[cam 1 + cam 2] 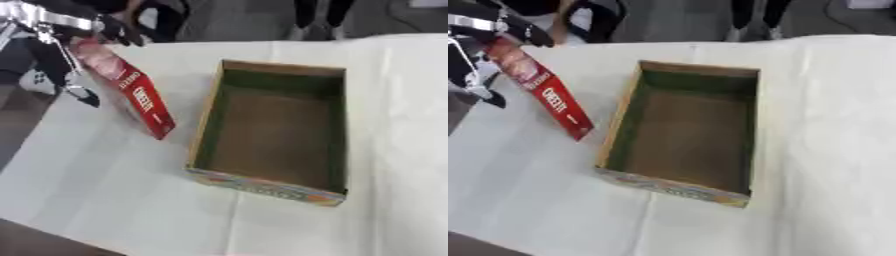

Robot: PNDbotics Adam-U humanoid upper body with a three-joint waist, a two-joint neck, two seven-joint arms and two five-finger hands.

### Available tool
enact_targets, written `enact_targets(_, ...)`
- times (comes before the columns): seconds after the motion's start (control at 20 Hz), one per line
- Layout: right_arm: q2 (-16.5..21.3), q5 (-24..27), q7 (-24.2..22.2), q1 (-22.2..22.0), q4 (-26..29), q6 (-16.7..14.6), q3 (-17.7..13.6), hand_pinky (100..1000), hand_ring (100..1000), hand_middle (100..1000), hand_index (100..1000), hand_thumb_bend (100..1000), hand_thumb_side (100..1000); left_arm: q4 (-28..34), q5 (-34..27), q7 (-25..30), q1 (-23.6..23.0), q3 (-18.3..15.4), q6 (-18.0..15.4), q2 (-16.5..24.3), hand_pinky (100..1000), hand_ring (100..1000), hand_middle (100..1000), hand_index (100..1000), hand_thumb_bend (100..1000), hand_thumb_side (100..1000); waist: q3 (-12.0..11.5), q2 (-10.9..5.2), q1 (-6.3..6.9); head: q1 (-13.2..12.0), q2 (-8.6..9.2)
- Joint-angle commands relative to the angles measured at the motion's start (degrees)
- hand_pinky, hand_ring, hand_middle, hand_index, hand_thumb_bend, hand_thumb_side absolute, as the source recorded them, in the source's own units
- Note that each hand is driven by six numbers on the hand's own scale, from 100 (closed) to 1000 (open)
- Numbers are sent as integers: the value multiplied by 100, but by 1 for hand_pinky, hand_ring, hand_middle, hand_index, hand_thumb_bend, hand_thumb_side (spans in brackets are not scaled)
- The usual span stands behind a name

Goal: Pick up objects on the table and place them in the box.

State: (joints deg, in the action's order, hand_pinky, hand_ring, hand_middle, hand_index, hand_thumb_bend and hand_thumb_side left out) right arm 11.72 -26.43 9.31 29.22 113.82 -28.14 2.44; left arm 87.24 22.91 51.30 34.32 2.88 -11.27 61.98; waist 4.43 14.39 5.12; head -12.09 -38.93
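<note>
A long red carton with white lettering rests on the table's left side. My left hand is shut on its upper end, fingers curled over the top and thumb below. An open cardboard box with a dark bare floor and a colourful printed front wall stands just right of the carton, a small gap between them. My right hand shows in neither view.
A white cloth covers the table, whose left edge runs diagonally near the carton. Black chair parts and people's legs stand beyond the far edge. Open cloth lies in front of and to the right of the box.
</note>
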Motion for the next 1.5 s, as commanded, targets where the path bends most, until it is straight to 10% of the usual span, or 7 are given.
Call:
enact_targets(0.05, 88, 10, -13, 27, 77, -14, -9, 394, 735, 807, 838, 100, 751, -74, 544, 67, 110, -27, -192, 234, 930, 942, 946, 963, 611, 100, 0, -128, 6, 49, 55)
enact_targets(1.5, 33, 51, 6, 89, 77, -32, -22, 389, 734, 807, 837, 100, 749, -315, 698, 65, 221, 448, -628, -349, 854, 864, 868, 868, 521, 100, 216, -16, -34, 53, 26)
